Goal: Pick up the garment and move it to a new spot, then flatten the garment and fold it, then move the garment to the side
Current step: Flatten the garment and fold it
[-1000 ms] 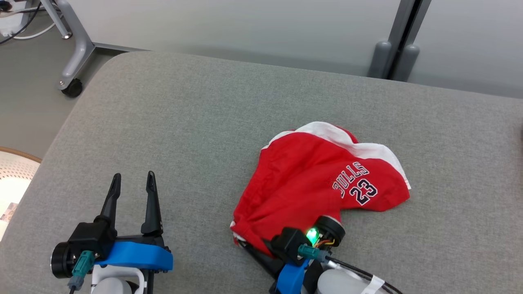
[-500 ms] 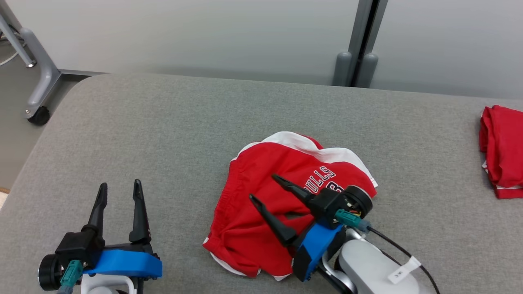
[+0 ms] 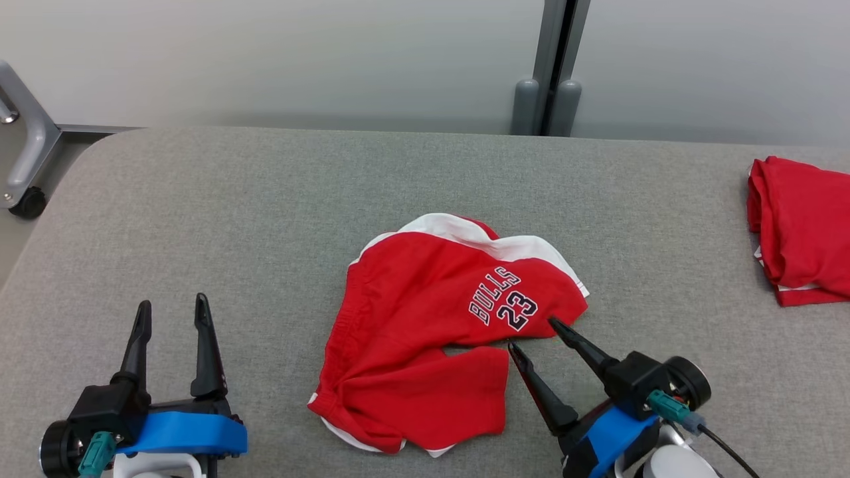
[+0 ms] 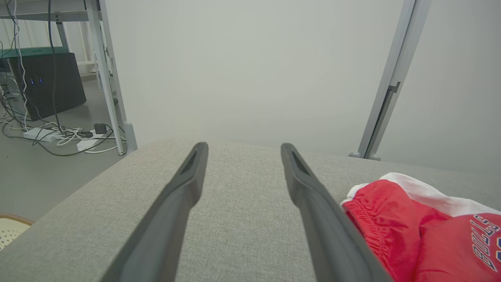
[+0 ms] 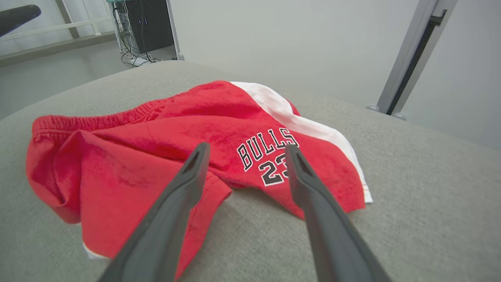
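Note:
The garment (image 3: 431,318) is a pair of red shorts with white side trim and "BULLS 23" printed on it. It lies crumpled, partly spread, in the middle of the grey padded table (image 3: 265,199). My right gripper (image 3: 531,333) stands open just off the shorts' near right edge, fingertips pointing at the leg notch, nothing between them. From the right wrist, the right gripper (image 5: 247,147) looks across the shorts (image 5: 156,129). My left gripper (image 3: 171,302) is open and empty at the near left, apart from the cloth. The left wrist view has the left gripper (image 4: 243,145) over bare table, the shorts (image 4: 411,219) to its right.
A second red garment (image 3: 803,232) lies folded at the table's far right edge. A grey post (image 3: 548,66) stands against the wall behind the table. A wheeled metal frame (image 3: 26,199) stands on the floor off the table's left end.
The right gripper opened, let go of the shorts and drew back to their near right edge. The shorts now lie loose on the table. The head camera turned right.

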Controlling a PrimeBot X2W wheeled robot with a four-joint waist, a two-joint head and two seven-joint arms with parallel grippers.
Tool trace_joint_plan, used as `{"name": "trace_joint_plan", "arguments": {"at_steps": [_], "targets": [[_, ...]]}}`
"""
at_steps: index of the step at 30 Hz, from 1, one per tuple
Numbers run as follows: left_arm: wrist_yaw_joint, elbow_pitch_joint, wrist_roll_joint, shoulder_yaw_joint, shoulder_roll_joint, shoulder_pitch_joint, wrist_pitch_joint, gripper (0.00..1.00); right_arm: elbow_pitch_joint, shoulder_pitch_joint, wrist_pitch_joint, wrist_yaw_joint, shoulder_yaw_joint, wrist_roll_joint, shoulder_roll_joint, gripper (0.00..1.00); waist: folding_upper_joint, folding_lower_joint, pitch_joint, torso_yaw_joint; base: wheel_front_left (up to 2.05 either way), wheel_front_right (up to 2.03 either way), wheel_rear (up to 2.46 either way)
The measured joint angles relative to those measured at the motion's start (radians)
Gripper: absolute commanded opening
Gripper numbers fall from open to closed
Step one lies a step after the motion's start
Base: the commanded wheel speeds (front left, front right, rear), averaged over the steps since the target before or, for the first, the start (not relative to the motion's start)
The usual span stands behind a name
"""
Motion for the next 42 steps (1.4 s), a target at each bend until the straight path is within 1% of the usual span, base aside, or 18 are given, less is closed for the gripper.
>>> {"name": "trace_joint_plan", "arguments": {"at_steps": [6, 12, 17, 24, 25, 26, 27, 30, 35, 36, 38, 42], "targets": [[0.000, -0.010, 0.008, 0.003, -0.001, 0.000, 0.000, 1.00, -0.060, 0.079, 0.044, 0.000, -0.006, -0.005, -0.001, 1.00, 0.0000, 0.0000, 0.011, -0.002, 0.00, 0.00, 0.00], [-0.001, -0.010, 0.009, -0.010, -0.001, -0.010, 0.000, 1.00, -0.040, 0.093, 0.065, 0.000, 0.013, 0.000, 0.020, 1.00, 0.0000, 0.0000, 0.025, 0.016, 0.00, 0.00, 0.00], [-0.002, -0.004, 0.009, -0.022, -0.002, -0.032, 0.000, 1.00, 0.035, 0.069, 0.062, 0.000, 0.044, 0.007, 0.037, 1.00, 0.0000, 0.0001, 0.042, 0.040, 0.00, 0.00, 0.00], [-0.007, 0.004, 0.009, -0.028, -0.003, -0.047, 0.000, 1.00, 0.201, -0.022, 0.020, 0.000, 0.077, 0.025, 0.074, 1.00, 0.0000, 0.0001, 0.060, 0.065, 0.00, 0.00, 0.00], [-0.007, 0.005, 0.009, -0.028, -0.003, -0.047, 0.000, 1.00, 0.219, -0.034, 0.016, 0.000, 0.084, 0.034, 0.082, 0.65, 0.0000, 0.0001, 0.062, 0.066, 0.00, 0.00, 0.00], [-0.007, 0.006, 0.009, -0.028, -0.003, -0.047, 0.000, 1.00, 0.237, -0.045, 0.008, 0.000, 0.089, 0.043, 0.090, 0.26, 0.0000, 0.0001, 0.062, 0.067, 0.00, 0.00, 0.00], [-0.007, 0.006, 0.009, -0.028, -0.003, -0.048, 0.000, 1.00, 0.251, -0.055, 0.001, 0.000, 0.092, 0.053, 0.094, 0.00, 0.0000, 0.0001, 0.062, 0.068, 0.00, 0.00, 0.00], [-0.005, 0.007, 0.009, -0.025, -0.004, -0.048, 0.000, 1.00, 0.288, -0.083, -0.016, 0.000, 0.075, 0.077, 0.103, 0.00, 0.0000, 0.0000, 0.058, 0.064, 0.00, 0.00, 0.00], [-0.004, 0.008, 0.009, -0.021, -0.004, -0.046, 0.000, 1.00, 0.297, -0.103, -0.033, 0.000, -0.014, 0.089, 0.088, 0.00, 0.0000, 0.0001, 0.047, 0.043, 0.00, 0.00, 0.00], [-0.003, 0.011, 0.009, -0.022, -0.004, -0.044, 0.000, 1.00, 0.281, -0.101, -0.034, 0.000, -0.056, 0.089, 0.067, 0.00, 0.0000, 0.0001, 0.041, 0.032, 0.00, 0.00, 0.00], [-0.002, 0.012, 0.008, -0.022, -0.005, -0.040, 0.000, 1.00, 0.256, -0.091, -0.036, 0.000, -0.107, 0.088, 0.041, 0.00, 0.0000, 0.0001, 0.035, 0.022, 0.00, 0.00, 0.00], [-0.001, 0.016, 0.006, -0.026, -0.005, -0.030, 0.000, 1.00, 0.195, -0.043, -0.036, 0.000, -0.189, 0.071, -0.002, 0.00, 0.0000, 0.0001, 0.022, 0.001, 0.00, 0.00, 0.00]]}}
